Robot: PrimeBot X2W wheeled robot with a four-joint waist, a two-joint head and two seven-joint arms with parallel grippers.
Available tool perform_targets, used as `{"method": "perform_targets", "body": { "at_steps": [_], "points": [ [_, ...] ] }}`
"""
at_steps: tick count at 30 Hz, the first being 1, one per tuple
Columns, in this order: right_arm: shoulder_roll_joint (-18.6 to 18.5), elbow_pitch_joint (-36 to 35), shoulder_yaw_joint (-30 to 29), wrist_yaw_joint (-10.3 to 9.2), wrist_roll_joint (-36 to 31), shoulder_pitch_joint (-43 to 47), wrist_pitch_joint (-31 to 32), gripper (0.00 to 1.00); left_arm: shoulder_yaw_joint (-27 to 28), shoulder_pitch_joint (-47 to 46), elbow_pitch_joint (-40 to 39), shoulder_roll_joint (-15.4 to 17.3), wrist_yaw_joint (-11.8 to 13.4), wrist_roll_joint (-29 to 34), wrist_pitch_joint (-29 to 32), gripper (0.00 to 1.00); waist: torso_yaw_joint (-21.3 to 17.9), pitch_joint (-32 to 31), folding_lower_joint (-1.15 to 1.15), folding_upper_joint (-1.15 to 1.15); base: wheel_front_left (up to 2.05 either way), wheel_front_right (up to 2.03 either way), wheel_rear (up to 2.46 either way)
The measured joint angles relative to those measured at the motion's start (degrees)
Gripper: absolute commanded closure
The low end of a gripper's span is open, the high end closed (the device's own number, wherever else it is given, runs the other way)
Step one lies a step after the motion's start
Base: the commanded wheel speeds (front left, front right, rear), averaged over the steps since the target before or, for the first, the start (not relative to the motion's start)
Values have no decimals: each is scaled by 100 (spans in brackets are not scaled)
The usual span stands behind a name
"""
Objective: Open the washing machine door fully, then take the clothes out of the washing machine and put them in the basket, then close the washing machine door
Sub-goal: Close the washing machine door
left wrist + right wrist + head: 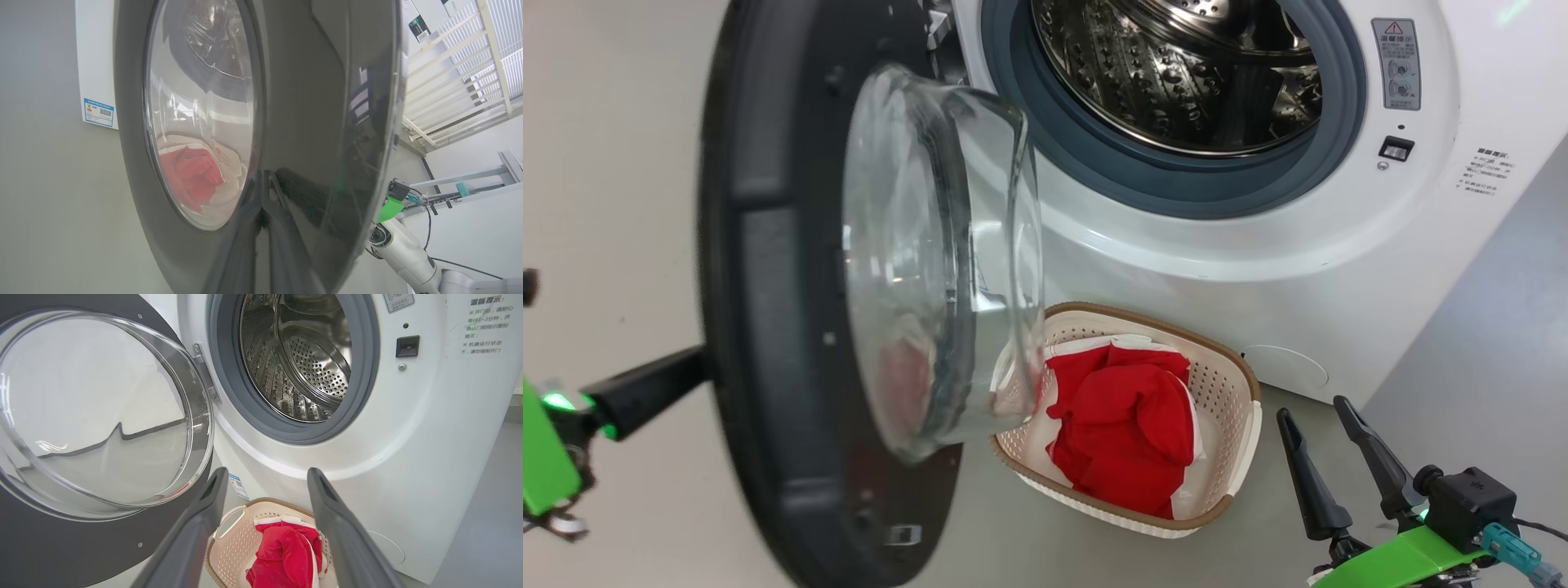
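Behind the washing machine door (pixel 768 343), in the head view, the left end effector (pixel 690 369) is clenched on nothing, its dark fingers butted against the door's outer side. On the door's inner side the basket (pixel 1235 367) holds the clothes (pixel 1131 433), and beyond it the right end effector (pixel 1312 408) hangs released and empty. The door stands swung out from the washing machine (pixel 1176 269), so closing looks like the step in hand. From the left wrist, the fingers meet the door's glossy black ring, a slick curved face where a push could skid off. From the right wrist, the spread fingers point past the door's glass bowl toward the drum, which looks empty. If that arm is not drawn clear, the closing door could strike it. Whether the bowl clears the basket's rim I cannot tell.
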Motion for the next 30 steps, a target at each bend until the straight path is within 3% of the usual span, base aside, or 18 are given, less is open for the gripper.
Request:
{"method": "perform_targets", "body": {
  "at_steps": [8,23,30],
  "points": [
    [2,-10,-5,0,-1,-3,0,0,-539,-21,-632,-210,-2,0,-245,100,-54,56,0,0,0,0,0],
    [40,-10,-9,0,-1,-5,0,0,-737,-18,-279,-41,-3,165,-1063,100,-63,-5,0,0,0,0,0],
    [64,-9,23,0,-1,-5,0,0,-923,254,-13,19,-4,414,-1857,66,2,-103,0,0,0,0,0]
  ]
}}
